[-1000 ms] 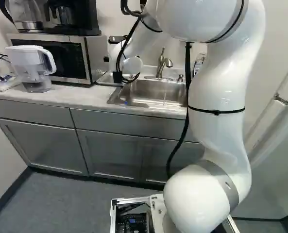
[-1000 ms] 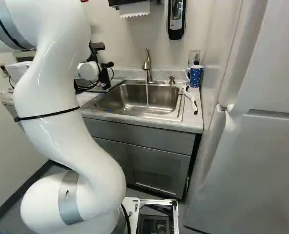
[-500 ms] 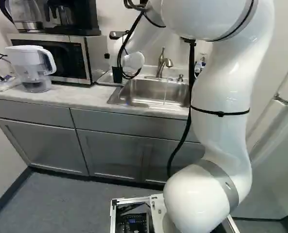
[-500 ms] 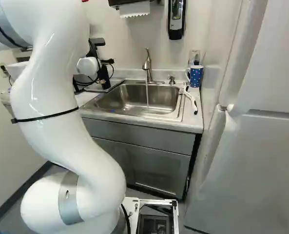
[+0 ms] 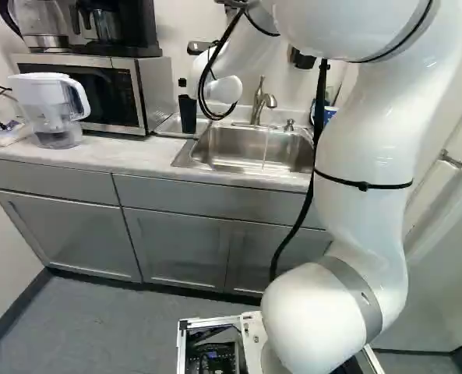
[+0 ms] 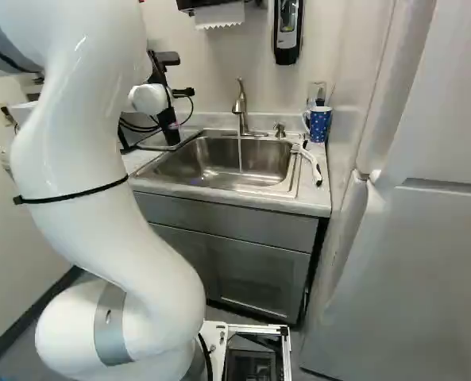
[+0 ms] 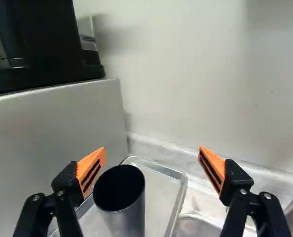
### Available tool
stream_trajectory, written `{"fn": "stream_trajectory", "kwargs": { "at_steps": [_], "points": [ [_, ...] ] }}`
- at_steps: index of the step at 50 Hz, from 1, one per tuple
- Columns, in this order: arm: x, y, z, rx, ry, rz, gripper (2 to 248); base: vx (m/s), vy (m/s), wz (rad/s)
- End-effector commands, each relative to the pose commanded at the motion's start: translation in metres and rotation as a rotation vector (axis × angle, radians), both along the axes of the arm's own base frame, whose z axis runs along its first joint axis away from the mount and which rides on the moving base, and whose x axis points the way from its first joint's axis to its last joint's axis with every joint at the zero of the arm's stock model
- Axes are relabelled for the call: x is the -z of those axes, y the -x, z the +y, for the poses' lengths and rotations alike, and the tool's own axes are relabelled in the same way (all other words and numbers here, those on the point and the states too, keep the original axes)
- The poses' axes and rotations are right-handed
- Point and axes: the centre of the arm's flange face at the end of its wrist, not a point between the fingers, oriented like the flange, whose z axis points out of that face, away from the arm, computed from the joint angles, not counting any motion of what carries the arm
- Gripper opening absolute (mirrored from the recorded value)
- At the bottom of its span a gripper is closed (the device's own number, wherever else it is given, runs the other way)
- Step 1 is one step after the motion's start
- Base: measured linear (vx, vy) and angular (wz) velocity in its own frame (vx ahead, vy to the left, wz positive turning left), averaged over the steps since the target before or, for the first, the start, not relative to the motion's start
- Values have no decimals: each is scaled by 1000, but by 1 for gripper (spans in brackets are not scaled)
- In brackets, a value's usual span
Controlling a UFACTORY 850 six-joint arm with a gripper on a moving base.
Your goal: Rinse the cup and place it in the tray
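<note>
While the arm [image 5: 363,140] arches to the left base view's upper centre, the gripper [image 6: 181,94] spreads wide, holding nothing; one dark cup [image 7: 134,217] stands in one tray [image 7: 161,190]; one blue mug [image 6: 320,125], upper right of the right base view.

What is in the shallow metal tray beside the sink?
A dark cup stands in the tray. It covers the patch beneath it, and its own inside is too dark to make out.

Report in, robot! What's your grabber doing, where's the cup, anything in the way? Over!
Gripper open. Dark cup upright in the tray, not gripped. Faucet running into sink. Nothing seen blocking cup.
</note>
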Motion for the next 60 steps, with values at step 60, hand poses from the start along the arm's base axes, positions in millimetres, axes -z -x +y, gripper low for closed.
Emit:
{"fn": "stream_trajectory", "kwargs": {
  "at_steps": [60],
  "points": [
    [-61, -19, -94, 153, -13, -60, 247, 0, 0, 0]
  ]
}}
